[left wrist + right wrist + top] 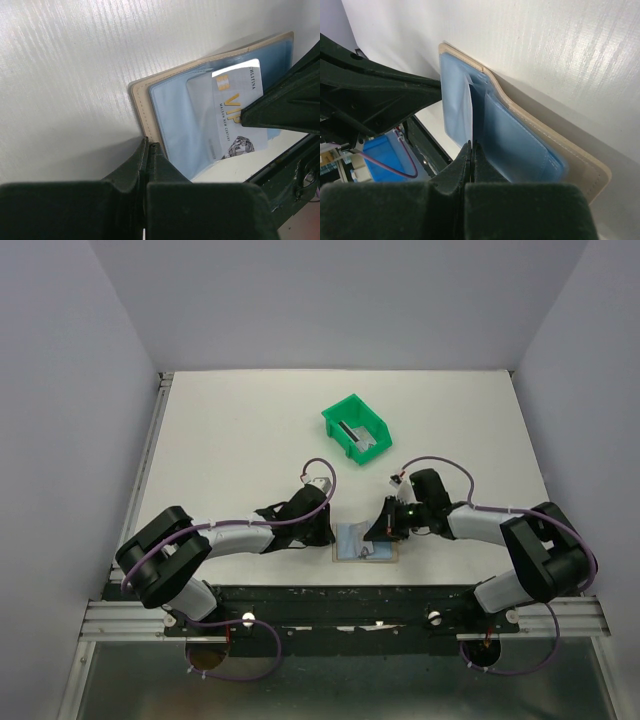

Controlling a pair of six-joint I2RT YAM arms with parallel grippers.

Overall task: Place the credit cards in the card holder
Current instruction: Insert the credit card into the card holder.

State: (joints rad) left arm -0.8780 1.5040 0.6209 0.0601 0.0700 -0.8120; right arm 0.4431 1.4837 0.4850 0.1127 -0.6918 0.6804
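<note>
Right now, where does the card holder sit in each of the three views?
Top external: card holder low centre, between the two arms.
Left wrist: card holder centre right, opened, a credit card part-way in its blue pocket.
Right wrist: card holder from upper centre to lower right.
Shared landmark: the white table under it.

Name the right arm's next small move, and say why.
Probably nudge the credit card deeper into its slot with the right gripper: its shut tip sits on the card, much of the card shows outside the pocket, and the shut left gripper steadies the card holder.
</note>
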